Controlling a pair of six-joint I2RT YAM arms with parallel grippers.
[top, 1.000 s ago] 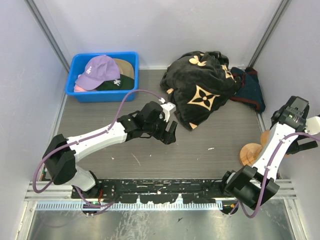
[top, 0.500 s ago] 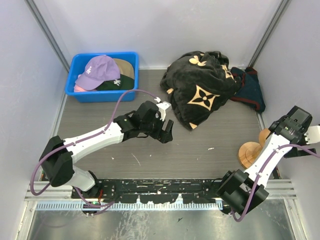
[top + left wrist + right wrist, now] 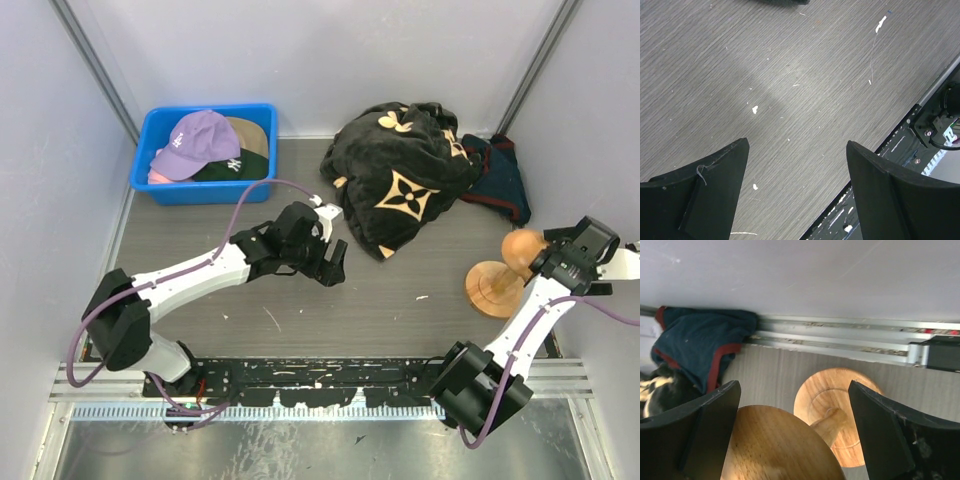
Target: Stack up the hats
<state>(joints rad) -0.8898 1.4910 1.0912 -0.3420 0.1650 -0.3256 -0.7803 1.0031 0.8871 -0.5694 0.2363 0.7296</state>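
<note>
A grey wood-grain tabletop (image 3: 400, 310) carries the scene. At 1 o'clock in the overhead view lies a heaped black cloth (image 3: 400, 185) printed with tan flower and star marks. At 10 o'clock sits a blue bin (image 3: 200, 192) that holds all four hats. The lavender hat (image 3: 195, 140) lies on top, the green hat (image 3: 240, 165) beside it, the tan hat (image 3: 250, 132) behind, and the pink hat (image 3: 157, 177) peeks out at the near-left corner. The lavender and green hats bear white monograms too small to read with certainty.

A navy cloth (image 3: 500, 180) lies at 2 o'clock; the right wrist view shows its red trim. The stand (image 3: 492, 288) is at 4 o'clock, and that same wrist view shows its stem and ringed base.

The right end effector (image 3: 540, 252) is spread wide around the stand's round top, with a gap on one side. The left end effector (image 3: 333, 265), near centre, hangs open over bare tabletop. Its wrist view shows white flecks and scratches there.
</note>
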